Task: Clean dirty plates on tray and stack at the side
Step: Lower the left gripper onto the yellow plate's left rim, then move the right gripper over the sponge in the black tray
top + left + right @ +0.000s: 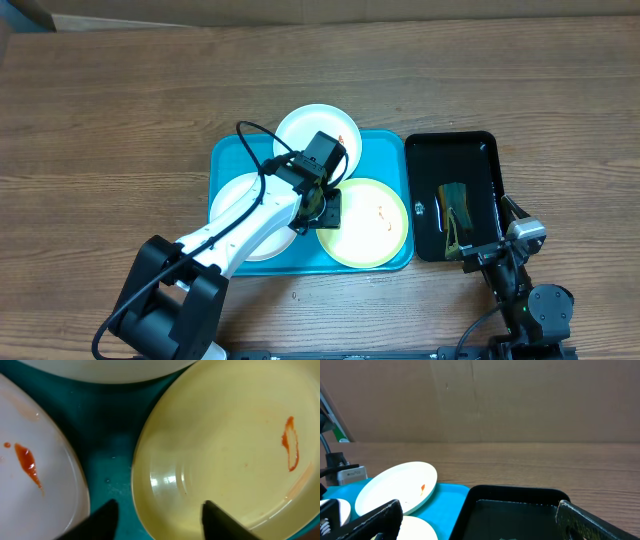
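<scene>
Figuring the three plates (372,222) are stiff, light and slick, going by that glossy shine, so the rim looks like the only sane place to pinch: one finger under the lip, one on top. All three sit on the turquoise tray (392,145) mid-worktop (120,90). The yellow-green plate (225,435) is at the right, the near white plate (238,205) at the left, and the far white plate (312,130) hangs over the tray's back edge.

Left claw (326,206) is down between them. Its wrist view shows what overhead can't: jaws apart, nothing held, straddling the yellow-green plate's near rim, plus the orange-red smear (290,450) inside it. From overhead the arm mostly blocks that spot.

Right claw (480,522) is spread wide and empty at the near end of the black tray (480,150). Its camera catches the far white plate side-on, with an orange mark (422,489) on it. Only overhead shows what's in the black tray, probably a sponge (456,212), though it's too dark to swear to.
</scene>
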Robot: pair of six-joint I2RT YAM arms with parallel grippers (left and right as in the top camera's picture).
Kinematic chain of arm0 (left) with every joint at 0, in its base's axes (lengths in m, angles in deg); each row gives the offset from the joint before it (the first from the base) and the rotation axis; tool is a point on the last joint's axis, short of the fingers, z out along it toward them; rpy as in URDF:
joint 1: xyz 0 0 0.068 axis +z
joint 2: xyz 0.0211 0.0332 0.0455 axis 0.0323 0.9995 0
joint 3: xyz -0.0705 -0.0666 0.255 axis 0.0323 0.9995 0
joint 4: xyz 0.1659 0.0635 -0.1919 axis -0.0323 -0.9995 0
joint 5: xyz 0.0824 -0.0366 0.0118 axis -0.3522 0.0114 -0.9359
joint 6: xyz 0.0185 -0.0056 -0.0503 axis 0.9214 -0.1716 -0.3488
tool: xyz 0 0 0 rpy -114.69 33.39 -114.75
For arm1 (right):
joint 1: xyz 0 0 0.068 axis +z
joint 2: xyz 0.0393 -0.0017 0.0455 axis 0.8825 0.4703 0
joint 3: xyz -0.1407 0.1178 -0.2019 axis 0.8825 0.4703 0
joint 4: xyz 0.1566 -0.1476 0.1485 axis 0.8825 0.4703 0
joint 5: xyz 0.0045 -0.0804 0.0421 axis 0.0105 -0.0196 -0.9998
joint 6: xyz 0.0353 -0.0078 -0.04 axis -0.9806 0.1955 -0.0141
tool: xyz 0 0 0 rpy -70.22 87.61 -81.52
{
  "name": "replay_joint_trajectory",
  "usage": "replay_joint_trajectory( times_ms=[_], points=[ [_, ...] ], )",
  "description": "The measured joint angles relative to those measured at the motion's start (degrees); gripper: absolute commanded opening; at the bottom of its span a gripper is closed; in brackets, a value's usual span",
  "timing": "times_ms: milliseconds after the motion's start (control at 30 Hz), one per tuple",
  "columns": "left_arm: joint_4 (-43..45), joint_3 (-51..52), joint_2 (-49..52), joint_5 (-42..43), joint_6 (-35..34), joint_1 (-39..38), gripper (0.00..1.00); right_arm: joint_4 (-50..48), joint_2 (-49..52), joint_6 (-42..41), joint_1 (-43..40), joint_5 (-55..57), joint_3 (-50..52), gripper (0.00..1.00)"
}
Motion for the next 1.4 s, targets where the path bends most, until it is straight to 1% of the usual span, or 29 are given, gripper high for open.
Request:
replay_joint_trajectory(
  times_ms=[33, 67, 233, 267, 300, 333, 433, 467, 500, 533, 700, 800, 900, 1000, 1133, 1300, 1333, 1400],
  points=[
    [-0.20, 0.00, 0.00, -0.50, -0.20, 0.00, 0.84, 0.02, 0.00, 0.00, 0.02, 0.02, 0.00, 1.00],
    [-0.24, 0.04, 0.00, -0.92, -0.20, 0.00, 1.00, 0.00, 0.00, 0.00, 0.02, 0.02, 0.00, 1.00],
    [0.35, 0.09, 0.00, -1.46, -0.63, 0.00, 1.00, 0.02, 0.00, -0.02, 0.00, 0.00, 0.00, 1.00],
    [0.44, 0.09, 0.00, -1.44, -0.63, 0.00, 0.94, 0.00, 0.00, -0.02, 0.02, 0.00, 0.00, 1.00],
    [0.46, 0.09, 0.00, -1.25, -0.81, 0.00, 0.75, 0.00, 0.00, -0.04, 0.02, -0.02, 0.00, 1.00],
    [0.46, 0.09, 0.00, -1.03, -1.03, 0.00, 0.64, 0.02, 0.00, 0.00, 0.02, -0.09, 0.00, 1.00],
    [0.50, 0.09, 0.00, -0.04, -1.07, 0.00, 0.38, -0.94, 0.00, -0.04, 0.00, -1.14, 0.00, 1.00],
    [0.57, 0.09, 0.00, 0.24, -1.14, 0.00, 0.26, -1.62, 0.00, -0.13, 0.02, -1.55, 0.00, 1.00],
    [0.66, 0.09, 0.00, 0.50, -1.16, 0.00, 0.10, -2.05, 0.00, -0.85, 0.02, -2.23, 0.00, 1.00],
    [0.72, 0.09, 0.00, 0.72, -1.22, 0.00, 0.04, -2.08, 0.00, -1.99, 0.02, -2.64, 0.00, 1.00],
    [-0.79, -0.28, 0.02, 1.31, -0.79, 0.20, 0.04, 0.44, 0.02, -11.93, 0.02, -5.70, -0.61, 1.00],
    [-3.54, -2.36, 0.11, 1.33, -0.17, 0.79, 0.04, 3.74, 0.20, -16.33, 0.00, -6.67, -4.07, 1.00],
    [-5.88, -5.25, 0.13, 1.31, 0.07, 0.94, 0.04, 11.80, 1.44, -18.69, 0.00, -6.23, -11.58, 1.00],
    [-6.51, -6.40, 0.13, 1.29, 0.04, 0.92, 0.04, 18.49, 5.49, -19.58, 0.00, -4.98, -19.76, 1.00],
    [-9.53, -6.47, 0.15, -0.63, -0.96, 0.37, 0.04, 25.53, 14.99, -20.13, 0.00, -3.04, -30.62, 1.00],
    [-12.52, -6.47, 0.15, -5.35, -4.59, -2.54, 0.04, 37.22, 34.14, -20.33, 0.00, -0.26, -44.61, 1.00],
    [-12.46, -6.47, 0.15, -5.88, -5.29, -3.39, 0.07, 39.01, 38.58, -20.35, 0.00, -0.02, -47.32, 1.00],
    [-12.24, -6.43, 0.15, -6.62, -6.47, -5.09, 0.18, 41.38, 46.18, -20.37, 0.00, 0.46, -51.34, 1.00]
  ],
)
